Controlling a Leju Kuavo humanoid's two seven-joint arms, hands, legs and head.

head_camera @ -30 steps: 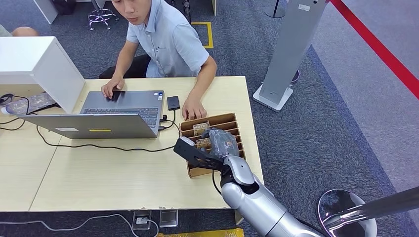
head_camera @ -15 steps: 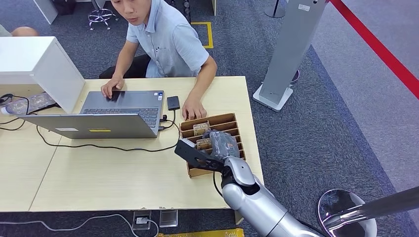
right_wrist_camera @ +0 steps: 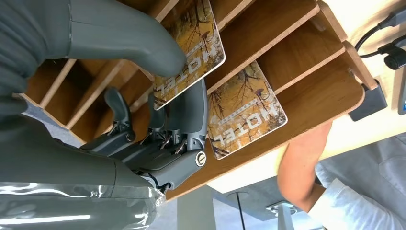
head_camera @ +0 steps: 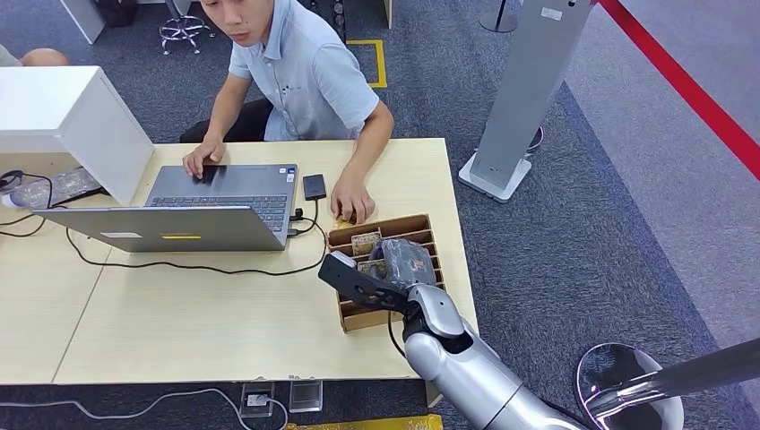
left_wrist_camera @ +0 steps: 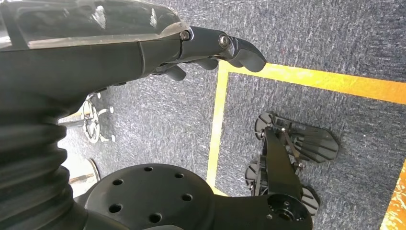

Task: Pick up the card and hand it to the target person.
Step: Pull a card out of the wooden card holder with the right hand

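A printed hotel card [right_wrist_camera: 194,50] stands in a slot of the wooden slotted box [head_camera: 394,224] at the desk's right end. My right hand [head_camera: 405,262] reaches into the box and pinches this card between its thumb [right_wrist_camera: 129,43] and the dark fingers [right_wrist_camera: 191,115] behind it. A second, matching card [right_wrist_camera: 245,112] stands in the neighbouring slot, nearer the person. The person [head_camera: 305,72] sits across the desk, one hand [head_camera: 352,202] resting just beyond the box. My left hand [left_wrist_camera: 225,48] hangs over the carpet, holding nothing, its fingers loosely extended.
An open laptop [head_camera: 206,210] with cables sits left of the box, with a small dark device [head_camera: 314,186] beside it. A white cabinet [head_camera: 63,116] stands at the far left. A grey pillar stand [head_camera: 524,98] rises to the right on the carpet.
My right hand and the wooden box have shifted slightly toward me. The person's hand has followed a little and still rests at the box's far edge.
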